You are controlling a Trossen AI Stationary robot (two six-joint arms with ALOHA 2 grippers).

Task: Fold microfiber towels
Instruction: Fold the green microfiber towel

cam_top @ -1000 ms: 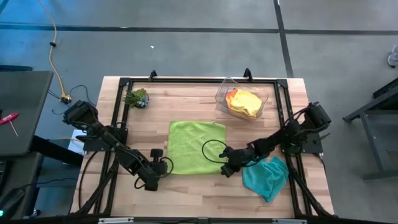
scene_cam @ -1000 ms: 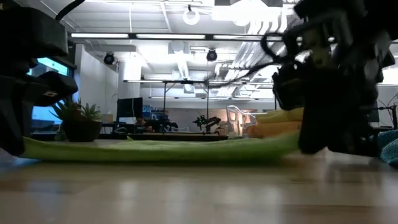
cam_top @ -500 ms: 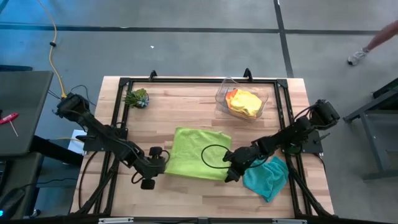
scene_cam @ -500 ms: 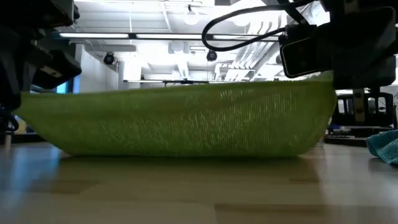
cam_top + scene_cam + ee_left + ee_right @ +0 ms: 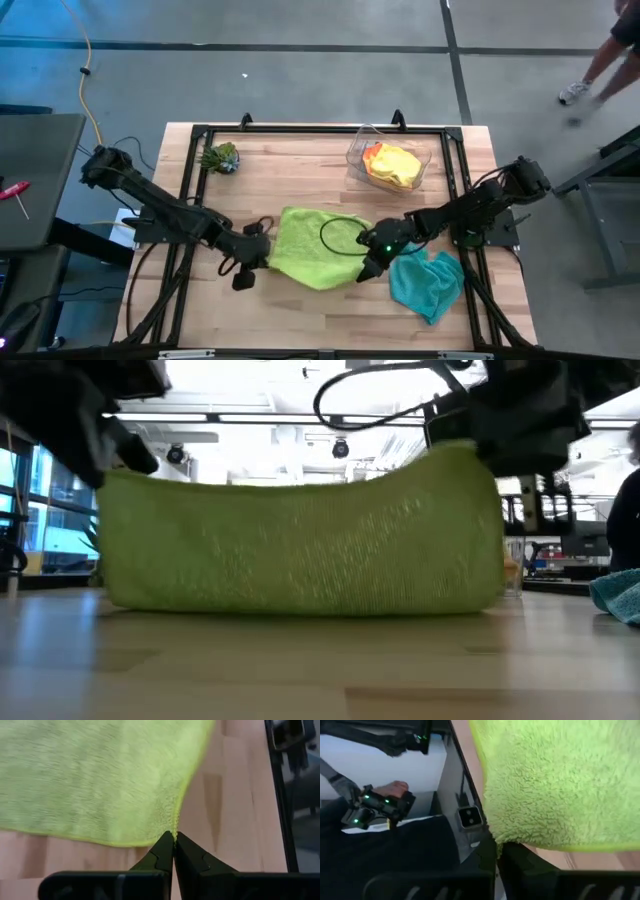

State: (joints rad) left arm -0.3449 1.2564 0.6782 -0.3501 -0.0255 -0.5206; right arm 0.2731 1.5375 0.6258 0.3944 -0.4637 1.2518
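Lime green towel lifted off the table, stretched between both end effectors. Left end effector pinching one corner, right end effector pinching another. Teal towel just beside right end effector.

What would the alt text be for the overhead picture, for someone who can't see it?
Two dark robot arms lift a lime green towel off a wooden table, the left gripper and right gripper each pinching a near corner. A teal towel lies crumpled to the right; a clear bin of yellow and orange cloths sits behind.
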